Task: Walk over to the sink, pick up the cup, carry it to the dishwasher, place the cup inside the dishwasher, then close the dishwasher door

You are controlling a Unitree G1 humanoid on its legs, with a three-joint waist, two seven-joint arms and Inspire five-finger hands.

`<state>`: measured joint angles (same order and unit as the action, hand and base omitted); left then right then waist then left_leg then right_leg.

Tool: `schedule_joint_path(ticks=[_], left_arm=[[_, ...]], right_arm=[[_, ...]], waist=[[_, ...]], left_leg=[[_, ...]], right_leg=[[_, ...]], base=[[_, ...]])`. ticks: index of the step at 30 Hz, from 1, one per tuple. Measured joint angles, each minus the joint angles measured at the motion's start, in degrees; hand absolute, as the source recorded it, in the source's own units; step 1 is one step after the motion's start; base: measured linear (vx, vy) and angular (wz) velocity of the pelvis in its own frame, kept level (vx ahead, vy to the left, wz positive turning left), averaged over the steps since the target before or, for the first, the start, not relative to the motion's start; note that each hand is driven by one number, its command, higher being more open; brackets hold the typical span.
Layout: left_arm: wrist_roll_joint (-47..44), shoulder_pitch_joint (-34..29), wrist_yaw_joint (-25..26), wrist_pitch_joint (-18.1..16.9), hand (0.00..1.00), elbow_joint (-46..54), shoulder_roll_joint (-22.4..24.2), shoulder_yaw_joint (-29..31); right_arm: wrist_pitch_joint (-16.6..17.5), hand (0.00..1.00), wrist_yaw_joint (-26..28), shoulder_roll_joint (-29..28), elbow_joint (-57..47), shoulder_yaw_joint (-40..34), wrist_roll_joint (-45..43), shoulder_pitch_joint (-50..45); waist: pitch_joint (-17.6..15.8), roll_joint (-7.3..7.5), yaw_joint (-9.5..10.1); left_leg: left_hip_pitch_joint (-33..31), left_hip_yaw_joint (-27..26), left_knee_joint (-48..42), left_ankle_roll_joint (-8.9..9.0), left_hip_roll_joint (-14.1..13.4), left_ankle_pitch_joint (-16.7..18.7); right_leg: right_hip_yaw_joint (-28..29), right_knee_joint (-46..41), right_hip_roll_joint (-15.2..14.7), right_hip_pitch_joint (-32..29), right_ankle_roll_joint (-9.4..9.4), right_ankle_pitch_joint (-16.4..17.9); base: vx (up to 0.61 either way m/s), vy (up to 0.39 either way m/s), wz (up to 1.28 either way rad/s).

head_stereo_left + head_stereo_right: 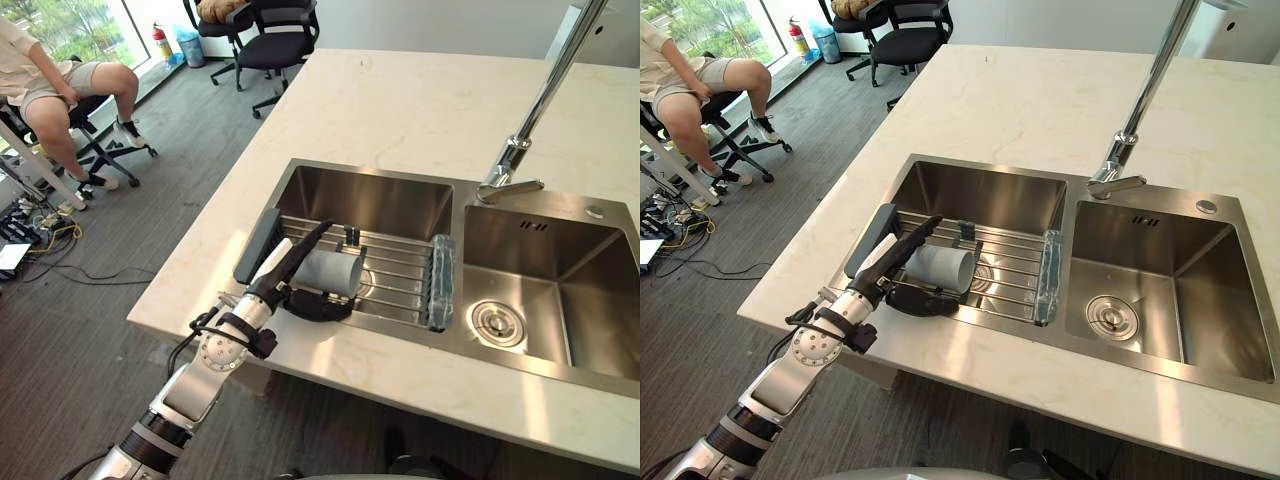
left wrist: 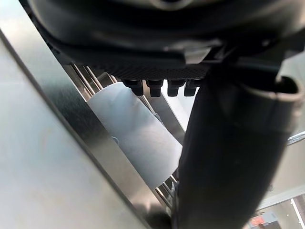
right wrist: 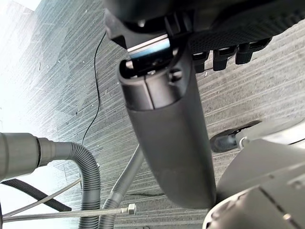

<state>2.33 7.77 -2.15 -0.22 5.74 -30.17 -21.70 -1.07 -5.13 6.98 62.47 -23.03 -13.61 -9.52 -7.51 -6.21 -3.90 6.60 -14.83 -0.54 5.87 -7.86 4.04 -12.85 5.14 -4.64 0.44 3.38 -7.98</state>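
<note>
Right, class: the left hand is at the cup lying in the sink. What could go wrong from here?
1. The cup lies on its side on the rack bars, and the left hand looks open beside it, thumb straight; closing could nudge the cup into rolling away.
2. The rack only spans the sink basin; pressing down might shift it.
3. The right hand hangs open over the floor, no help if it slips.

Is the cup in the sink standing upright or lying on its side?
On its side: the cup lies across the wire rack in the left basin, with the left hand against it.
</note>
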Motion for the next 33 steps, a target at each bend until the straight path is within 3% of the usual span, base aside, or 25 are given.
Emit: schedule_joint_path(ticks=[12,19,33], left_arm=[[11.3,-0.2,9.9,-4.7,1.00,-1.3,-2.4,1.4],[15.2,-0.2,9.3,-5.1,1.00,-1.4,-2.4,1.4],[15.7,2.7,9.3,-3.9,1.00,-6.0,-3.5,1.1]], right_arm=[[-1.7,1.00,1.2,0.3,0.1,1.0,-5.6,-0.1],[-3.7,1.00,2.7,0.3,0.3,0.9,-11.7,-0.2],[-3.7,1.00,3.8,0.5,0.3,0.7,-12.1,-0.4]], waist=[[0.0,-0.04,0.32],[0.1,-0.10,0.00],[0.4,-0.69,-0.33]], left_leg=[[-0.1,0.7,-0.4,-0.60,1.0,0.0],[-0.3,0.3,-0.1,-0.71,0.7,-0.2],[-0.1,-0.1,-0.3,-0.74,0.9,0.0]], right_leg=[[-0.4,0.2,-1.0,0.3,0.80,-0.2],[-0.1,0.1,-0.7,-0.2,0.53,-0.4],[0.3,0.2,-0.7,-0.2,0.57,-0.4]], base=[[-0.06,0.000,0.02],[0.00,-0.002,-0.02],[0.00,0.000,0.00]])
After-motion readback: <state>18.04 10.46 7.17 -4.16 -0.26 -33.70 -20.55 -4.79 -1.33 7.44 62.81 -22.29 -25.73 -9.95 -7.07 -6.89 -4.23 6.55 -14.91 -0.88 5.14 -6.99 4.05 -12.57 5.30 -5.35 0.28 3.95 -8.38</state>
